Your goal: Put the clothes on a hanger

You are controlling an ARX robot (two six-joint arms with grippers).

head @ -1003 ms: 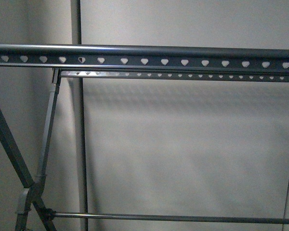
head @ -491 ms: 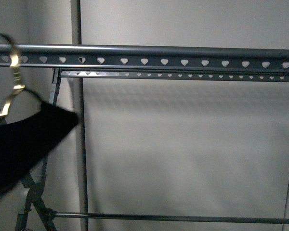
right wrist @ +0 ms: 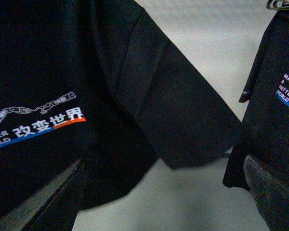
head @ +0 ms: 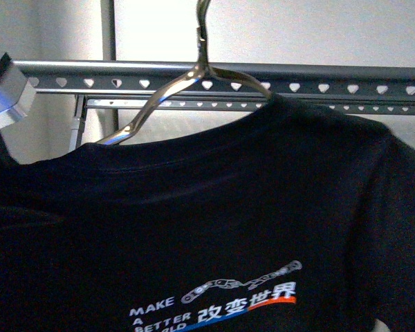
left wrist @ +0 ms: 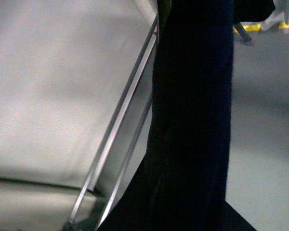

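Note:
The clothes [head: 249,221], a black T-shirt with white "MAKE A BETTER WORLD", Chinese characters and a chain graphic, hang on a silver wire coat hanger [head: 194,76] and fill most of the front view. They are held up in front of the hanger's [head: 346,88] grey rail with heart-shaped holes. The wire hook reaches above the rail. My left gripper is shut on the clothes [left wrist: 192,120], and its jaws are hidden behind the black cloth. My right gripper [right wrist: 159,202] is open and empty just below the shirt's sleeve [right wrist: 183,120] and print [right wrist: 38,120].
A grey block [head: 0,97] shows at the left edge of the front view. A second black shirt [right wrist: 279,96] with the same print hangs to one side in the right wrist view. Slanted rack bars [left wrist: 120,120] run beside the cloth. A pale wall stands behind.
Earlier only the rack was in view. The shirt on its wire hanger came in from the left and moved up and right, and it now covers most of the front view.

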